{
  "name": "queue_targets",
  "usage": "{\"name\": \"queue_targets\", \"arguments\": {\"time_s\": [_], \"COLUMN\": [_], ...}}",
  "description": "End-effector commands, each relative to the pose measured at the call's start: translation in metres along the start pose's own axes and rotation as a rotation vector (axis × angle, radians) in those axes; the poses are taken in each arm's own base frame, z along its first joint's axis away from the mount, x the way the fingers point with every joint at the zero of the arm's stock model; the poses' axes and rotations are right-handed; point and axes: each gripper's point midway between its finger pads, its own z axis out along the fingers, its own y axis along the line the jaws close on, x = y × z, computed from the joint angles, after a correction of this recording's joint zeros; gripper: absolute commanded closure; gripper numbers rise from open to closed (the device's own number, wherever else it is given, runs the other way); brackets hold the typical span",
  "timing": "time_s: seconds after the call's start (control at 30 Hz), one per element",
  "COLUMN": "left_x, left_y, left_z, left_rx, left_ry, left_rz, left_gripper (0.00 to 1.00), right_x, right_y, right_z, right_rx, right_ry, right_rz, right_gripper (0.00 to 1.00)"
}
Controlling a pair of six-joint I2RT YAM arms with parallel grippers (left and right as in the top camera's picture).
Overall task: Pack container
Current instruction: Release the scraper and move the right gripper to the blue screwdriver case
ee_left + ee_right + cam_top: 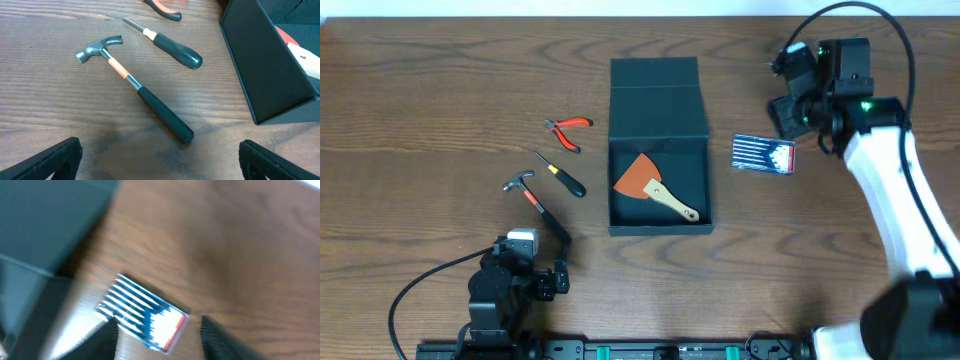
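Wood-grain table (420, 100) fills every view, and the black container (660, 228) sits at its centre with the flap lid (657, 100) thrown back toward the far side. The overhead and left wrist views look into it: an orange-bladed scraper (650, 185) with a pale wooden handle lies inside. Left of the box lie orange-handled pliers (568, 128), a screwdriver (562, 175) and a claw hammer (535, 200). The left wrist view cuts off most of the pliers and shows only a corner of the box. The left gripper (160, 145) hovers near the hammer's handle, jaws wide and empty. A blue-and-white packet (763, 155) lies right of the box. The right gripper (788, 118) hangs beside it, and its blurred wrist view shows the fingers partly apart, gripping nothing, with the packet's print unreadable.
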Motion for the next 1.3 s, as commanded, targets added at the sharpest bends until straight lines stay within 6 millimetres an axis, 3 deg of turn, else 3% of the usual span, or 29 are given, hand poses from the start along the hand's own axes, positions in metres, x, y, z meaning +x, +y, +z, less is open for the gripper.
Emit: {"name": "queue_targets", "arguments": {"time_s": [0.0, 0.07, 0.17, 0.4, 0.63, 1.07, 1.27], "left_x": [0.002, 0.002, 0.002, 0.002, 0.002, 0.002, 0.002], "left_y": [0.002, 0.002, 0.002, 0.002, 0.002, 0.002, 0.002], "left_z": [0.002, 0.002, 0.002, 0.002, 0.002, 0.002, 0.002], "left_rx": [-0.01, -0.01, -0.01, -0.01, -0.01, -0.01, -0.01], "left_ry": [0.0, 0.0, 0.0, 0.0, 0.0, 0.0, 0.0], "left_rz": [0.015, 0.015, 0.015, 0.015, 0.015, 0.015, 0.015], "left_gripper": [0.01, 0.02, 0.01, 0.02, 0.01, 0.02, 0.01], "right_x": [0.022, 0.029, 0.035, 0.043, 0.063, 0.084, 0.095], "right_y": [-0.01, -0.013, -0.015, -0.021, -0.023, -0.018, -0.014], "right_z": [0.033, 0.05, 0.07, 0.099, 0.122, 0.142, 0.14], "right_rx": [-0.008, -0.012, -0.009, 0.003, -0.01, -0.033, -0.049], "right_ry": [0.084, 0.111, 0.133, 0.151, 0.21, 0.274, 0.322], "right_rz": [0.035, 0.044, 0.045, 0.04, 0.057, 0.063, 0.066], "right_gripper": [0.71, 0.85, 0.95, 0.98, 0.99, 0.99, 0.99]}}
